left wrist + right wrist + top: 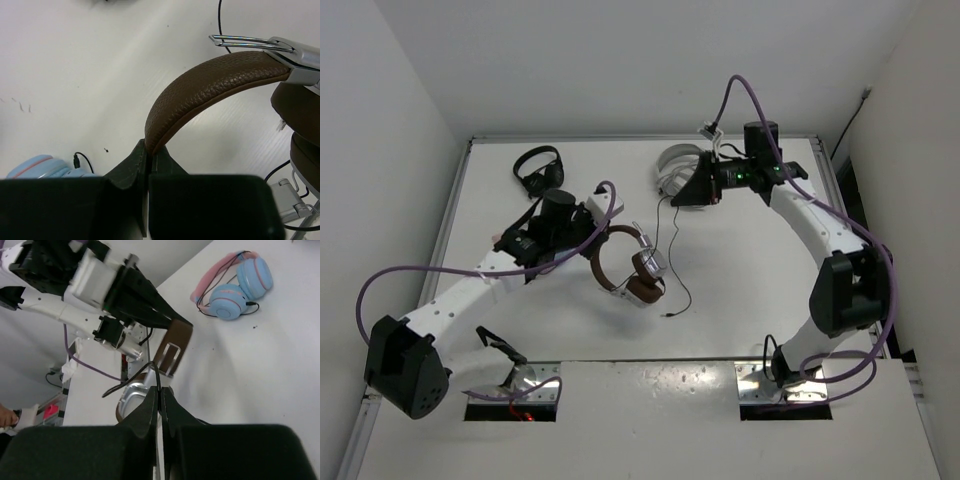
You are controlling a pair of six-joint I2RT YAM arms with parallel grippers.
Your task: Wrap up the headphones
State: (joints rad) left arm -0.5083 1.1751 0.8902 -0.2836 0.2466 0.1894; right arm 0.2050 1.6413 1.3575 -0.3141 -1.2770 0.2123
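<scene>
Mid-table, the brown headphones [638, 268] are clamped by the headband [210, 80] in the left gripper [147, 152]; the black cable [156, 372] is pinched by the right gripper [160, 392]. Tension should be kept while looping.

left gripper [148, 157]: jaws clamped tight on the brown headband's lower end
headphones [210, 80]: headband arcs up and right to a silver slider, brown pads at the right edge
blue-pink headphones [37, 167]: lower left, lying on the white table [75, 75]
</scene>
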